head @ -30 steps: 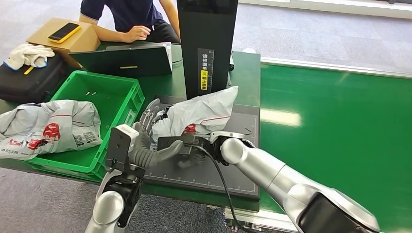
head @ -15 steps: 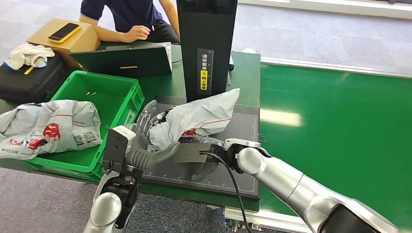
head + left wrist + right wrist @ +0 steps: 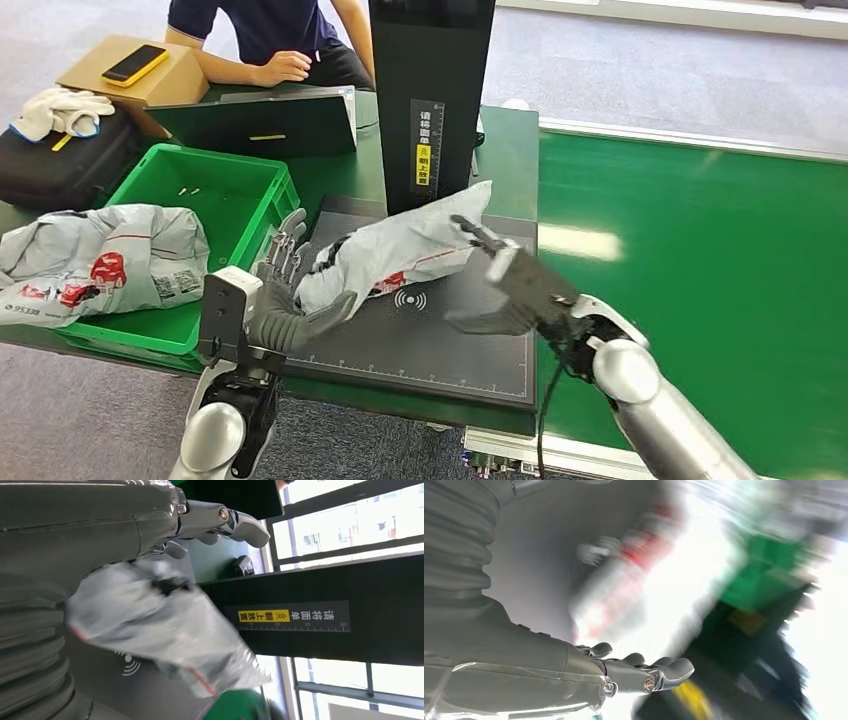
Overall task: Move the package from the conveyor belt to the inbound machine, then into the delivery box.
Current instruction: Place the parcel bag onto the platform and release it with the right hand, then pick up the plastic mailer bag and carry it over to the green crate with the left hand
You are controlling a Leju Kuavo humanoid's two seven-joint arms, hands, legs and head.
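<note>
One crinkled grey plastic package (image 3: 400,252), matte black pad (image 3: 440,335)

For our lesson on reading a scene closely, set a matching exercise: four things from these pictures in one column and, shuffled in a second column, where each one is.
Things:
1. yellow phone
2. grey package
3. white cloth
4. laptop

Places:
A. on the black case at the far left
B. on the dark scanner mat, with the left hand at its end
C. on the cardboard box
D. on the green table behind the green crate

Pairs: 1-C, 2-B, 3-A, 4-D
</note>
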